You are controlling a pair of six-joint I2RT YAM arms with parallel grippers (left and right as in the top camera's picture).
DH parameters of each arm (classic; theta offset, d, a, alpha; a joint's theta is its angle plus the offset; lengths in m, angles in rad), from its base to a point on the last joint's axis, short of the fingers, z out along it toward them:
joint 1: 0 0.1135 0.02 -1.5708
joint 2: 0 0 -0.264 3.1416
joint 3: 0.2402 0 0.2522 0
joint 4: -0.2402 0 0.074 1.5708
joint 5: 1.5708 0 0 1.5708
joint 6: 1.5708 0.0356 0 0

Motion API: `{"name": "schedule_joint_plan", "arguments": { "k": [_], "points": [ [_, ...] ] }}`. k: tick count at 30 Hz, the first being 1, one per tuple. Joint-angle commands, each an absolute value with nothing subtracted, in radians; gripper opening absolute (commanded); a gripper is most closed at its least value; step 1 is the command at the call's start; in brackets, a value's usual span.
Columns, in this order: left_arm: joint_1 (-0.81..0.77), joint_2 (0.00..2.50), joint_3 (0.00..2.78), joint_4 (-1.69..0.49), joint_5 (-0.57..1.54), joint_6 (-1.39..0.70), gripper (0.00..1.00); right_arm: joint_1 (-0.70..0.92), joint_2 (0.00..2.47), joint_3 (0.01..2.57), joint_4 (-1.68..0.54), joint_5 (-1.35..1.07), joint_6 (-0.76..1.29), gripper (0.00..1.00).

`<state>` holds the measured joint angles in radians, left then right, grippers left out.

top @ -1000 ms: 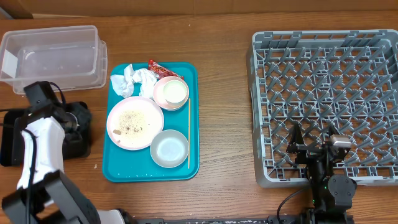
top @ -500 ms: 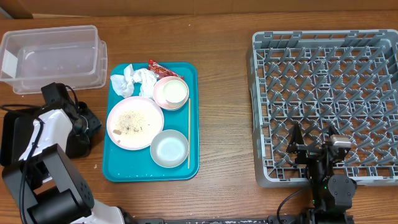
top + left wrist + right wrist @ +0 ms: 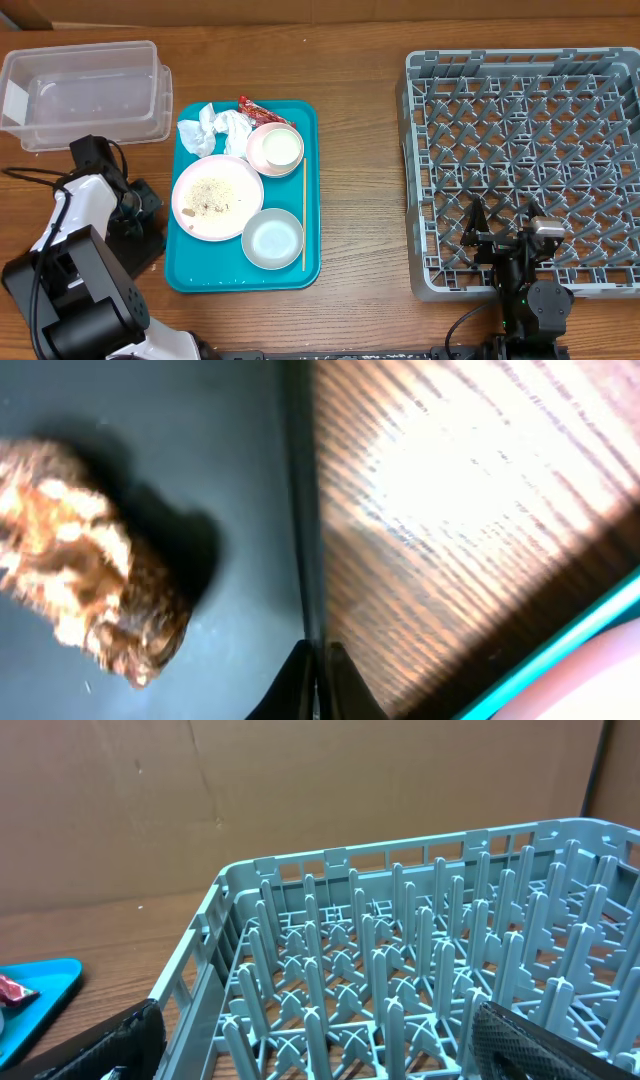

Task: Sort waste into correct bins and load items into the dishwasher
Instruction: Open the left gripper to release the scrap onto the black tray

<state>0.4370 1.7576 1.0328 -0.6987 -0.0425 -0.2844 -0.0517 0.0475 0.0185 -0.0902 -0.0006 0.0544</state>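
Left pincer [image 3: 318,660] narrow, gripping black bin [image 3: 200,420] rim; food scrap [image 3: 95,570] at nine o'clock, likely sorted waste. Right pincer [image 3: 320,1045] wide over rack [image 3: 400,950].

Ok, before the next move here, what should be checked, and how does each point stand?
1. The left gripper holds the black bin's rim: ok, shut on it.
2. The scrap lies inside the black bin: ok.
3. The right gripper is ready: ok, open at the near edge of the rack.
4. The rack has room for loading: ok, no dishes in it.
5. The plate is free of food: not ok, crumbs on it.
6. The tray is free of waste: not ok, napkin and wrapper lie on it.
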Motion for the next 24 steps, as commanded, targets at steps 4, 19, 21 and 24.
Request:
{"name": "schedule_joint_plan", "arguments": {
  "k": [4,19,21,24],
  "points": [
    [0.431,1.765,1.029,-0.711,-0.062,-0.258,0.05,-0.054,0.038,0.008,-0.084,-0.002,0.052,1.0],
    [0.431,1.765,1.06,-0.633,-0.062,-0.139,0.04,-0.054,0.038,0.008,-0.084,-0.002,0.052,1.0],
    [0.431,1.765,1.06,-0.634,-0.059,-0.071,0.04,-0.054,0.038,0.008,-0.084,-0.002,0.052,1.0],
    [0.429,1.765,1.06,-0.681,-0.06,0.136,0.04,-0.054,0.038,0.008,-0.084,-0.002,0.052,1.0]
  ]
}}
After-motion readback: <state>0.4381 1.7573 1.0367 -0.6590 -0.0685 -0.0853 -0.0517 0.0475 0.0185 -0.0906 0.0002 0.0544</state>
